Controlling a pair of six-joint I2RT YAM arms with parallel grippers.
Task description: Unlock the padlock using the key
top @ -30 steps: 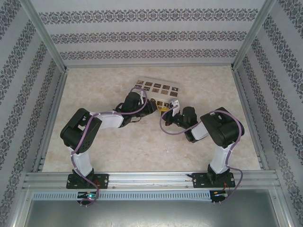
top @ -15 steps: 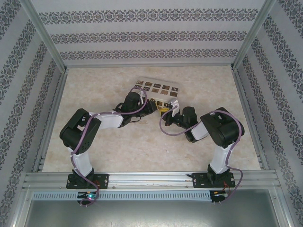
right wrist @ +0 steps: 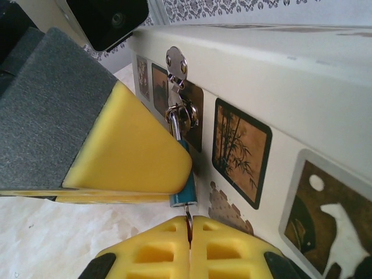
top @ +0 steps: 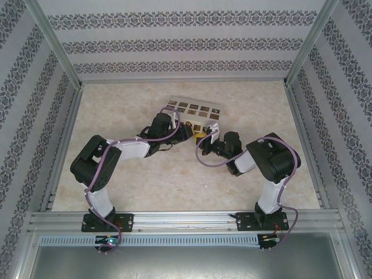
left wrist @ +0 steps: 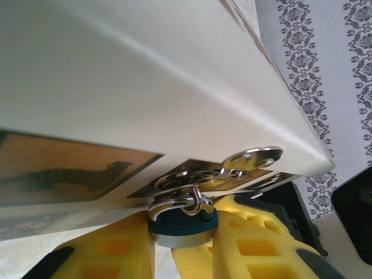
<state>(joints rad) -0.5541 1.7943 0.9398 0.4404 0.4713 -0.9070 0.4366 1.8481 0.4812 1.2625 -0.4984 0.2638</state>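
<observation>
A: How far is the job?

B: The padlock (left wrist: pixel 181 224) hangs by its shackle from the hasp (left wrist: pixel 250 158) of the cream box (left wrist: pixel 145 75). The left gripper (left wrist: pixel 181 231) is closed on its blue body.

A: And the key?

B: The right gripper (right wrist: pixel 189 228) pinches the key (right wrist: pixel 187 216), its jaws pressed together, with the key in the bottom of the lock. I judge the key is already in. Turning the key and opening the shackle are left.
</observation>
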